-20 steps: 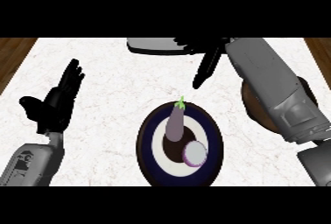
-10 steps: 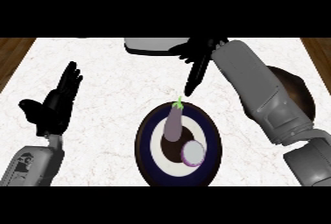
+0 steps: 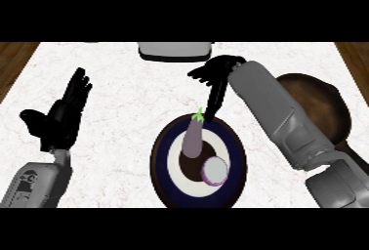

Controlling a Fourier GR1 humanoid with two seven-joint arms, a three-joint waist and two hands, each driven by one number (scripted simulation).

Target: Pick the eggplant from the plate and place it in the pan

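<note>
A purple eggplant (image 3: pixel 195 138) with a green stem lies on the dark round plate (image 3: pixel 164 149) in the middle of the counter, its rounded purple end (image 3: pixel 214 172) toward me. My right hand (image 3: pixel 217 83) hangs just beyond the plate's far rim, fingers pointing down toward the stem, open and not touching the eggplant. The brown pan (image 3: pixel 317 105) sits at the right, partly hidden behind my right forearm. My left hand (image 3: pixel 61 117) rests open at the left, fingers up.
A grey rounded object (image 3: pixel 175 50) stands at the counter's far edge, just behind my right hand. Wooden floor shows past the counter's left and right edges. Bare marble lies between the left hand and the plate.
My right hand has swung left and nearer, its fingertips coming down close to the eggplant's stem. The left hand and the eggplant have stayed put.
</note>
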